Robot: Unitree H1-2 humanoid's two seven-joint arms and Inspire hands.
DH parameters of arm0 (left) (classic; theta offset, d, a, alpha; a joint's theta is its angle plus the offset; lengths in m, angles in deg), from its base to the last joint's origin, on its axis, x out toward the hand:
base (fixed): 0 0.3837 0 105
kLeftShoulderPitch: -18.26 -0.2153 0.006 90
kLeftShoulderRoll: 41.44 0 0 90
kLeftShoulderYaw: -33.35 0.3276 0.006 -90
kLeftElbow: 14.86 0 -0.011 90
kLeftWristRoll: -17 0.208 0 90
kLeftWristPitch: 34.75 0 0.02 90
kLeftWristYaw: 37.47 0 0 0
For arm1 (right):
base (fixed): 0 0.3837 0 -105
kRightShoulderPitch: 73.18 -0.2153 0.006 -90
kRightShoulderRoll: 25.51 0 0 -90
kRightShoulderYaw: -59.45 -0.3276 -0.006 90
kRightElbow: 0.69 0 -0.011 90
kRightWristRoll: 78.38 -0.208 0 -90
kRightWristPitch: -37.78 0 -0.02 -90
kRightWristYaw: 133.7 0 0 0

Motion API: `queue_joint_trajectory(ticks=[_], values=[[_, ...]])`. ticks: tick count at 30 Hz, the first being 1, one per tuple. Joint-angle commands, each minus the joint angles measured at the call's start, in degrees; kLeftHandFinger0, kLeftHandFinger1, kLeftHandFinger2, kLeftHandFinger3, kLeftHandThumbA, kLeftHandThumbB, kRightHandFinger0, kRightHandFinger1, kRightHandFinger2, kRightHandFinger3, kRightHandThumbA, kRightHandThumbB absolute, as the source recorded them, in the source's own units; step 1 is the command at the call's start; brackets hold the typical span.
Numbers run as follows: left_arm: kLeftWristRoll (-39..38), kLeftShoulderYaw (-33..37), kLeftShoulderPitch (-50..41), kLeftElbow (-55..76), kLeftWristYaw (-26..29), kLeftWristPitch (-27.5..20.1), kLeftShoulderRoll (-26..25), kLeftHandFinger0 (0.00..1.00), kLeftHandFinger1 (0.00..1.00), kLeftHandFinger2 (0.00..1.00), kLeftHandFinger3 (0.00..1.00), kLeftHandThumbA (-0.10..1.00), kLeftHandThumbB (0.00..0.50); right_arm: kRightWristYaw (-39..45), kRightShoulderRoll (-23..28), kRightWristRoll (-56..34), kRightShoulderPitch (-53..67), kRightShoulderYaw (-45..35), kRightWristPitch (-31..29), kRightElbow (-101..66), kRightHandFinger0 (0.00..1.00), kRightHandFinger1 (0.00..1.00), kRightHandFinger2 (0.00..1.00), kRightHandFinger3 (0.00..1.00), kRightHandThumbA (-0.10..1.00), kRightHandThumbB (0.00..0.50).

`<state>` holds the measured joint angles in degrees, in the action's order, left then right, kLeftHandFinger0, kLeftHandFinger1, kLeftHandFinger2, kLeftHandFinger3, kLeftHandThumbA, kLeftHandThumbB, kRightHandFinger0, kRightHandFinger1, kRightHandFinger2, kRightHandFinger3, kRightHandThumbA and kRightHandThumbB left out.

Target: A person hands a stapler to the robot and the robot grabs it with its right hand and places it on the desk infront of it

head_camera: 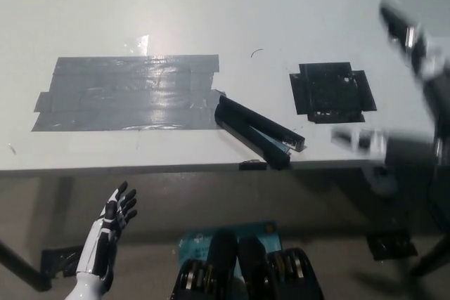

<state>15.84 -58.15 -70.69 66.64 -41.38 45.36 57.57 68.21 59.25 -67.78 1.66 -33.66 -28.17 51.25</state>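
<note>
The black stapler (257, 131) lies flat on the white desk (211, 5) close to its front edge, slanting from upper left to lower right, with nothing touching it. My black right hand (411, 96) is a motion-blurred shape at the right edge, to the right of the stapler and well apart from it. Its fingers (399, 26) are spread and hold nothing. My white left hand (112, 223) rests below the desk edge at lower left, open with fingers apart.
A large patch of grey tape (126, 93) covers the desk left of the stapler. A black tape square (330, 93) lies to its right. A small dark piece (252, 166) sits on the desk's front edge. A blue object (228, 233) shows below the desk.
</note>
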Motion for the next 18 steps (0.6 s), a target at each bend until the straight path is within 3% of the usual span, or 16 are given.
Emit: queue_joint_trajectory(ticks=[1,3,4,9,13,15,18], values=[[-0.26,0.58,-0.38,1.41,-0.83,-1.52,-0.14,1.00,1.00,1.00,1.00,1.00,0.500,-4.18,-6.74,-11.50,16.84,-0.69,-14.01,2.33,1.00,1.00,1.00,1.00,1.00,0.276],[0.02,0.62,-0.43,1.10,-0.66,-2.05,-0.15,1.00,1.00,1.00,1.00,1.00,0.500,-5.12,-8.28,-11.45,18.55,-1.33,-18.51,9.56,1.00,1.00,1.00,1.00,1.00,0.253],[0.24,0.60,-0.58,1.17,-0.48,-2.10,-0.18,1.00,1.00,1.00,1.00,1.00,0.500,-5.23,-8.54,-10.96,18.87,-1.28,-19.32,12.01,1.00,1.00,1.00,1.00,1.00,0.218],[-0.81,0.28,-1.28,2.26,-0.31,-1.24,0.36,1.00,1.00,1.00,1.00,1.00,0.500,-6.16,-10.08,-9.14,18.53,-0.91,-20.31,23.27,1.00,1.00,1.00,1.00,1.00,0.256],[-0.49,-0.18,-0.39,1.13,0.19,-1.86,0.06,1.00,1.00,1.00,1.00,1.00,0.496,-5.93,-9.87,-9.19,16.20,-0.64,-22.34,31.50,1.00,1.00,1.00,1.00,1.00,0.235],[-0.26,-0.47,-0.08,0.57,0.52,-2.22,-0.17,1.00,1.00,1.00,1.00,1.00,0.499,-5.73,-9.56,-8.88,15.40,-0.14,-22.72,33.46,1.00,1.00,1.00,1.00,1.00,0.194],[-0.46,-0.71,-0.15,1.12,0.55,-1.69,-0.25,1.00,1.00,1.00,1.00,1.00,0.500,-5.86,-9.21,-8.03,15.12,0.57,-23.41,35.04,1.00,1.00,1.00,1.00,1.00,0.225]])
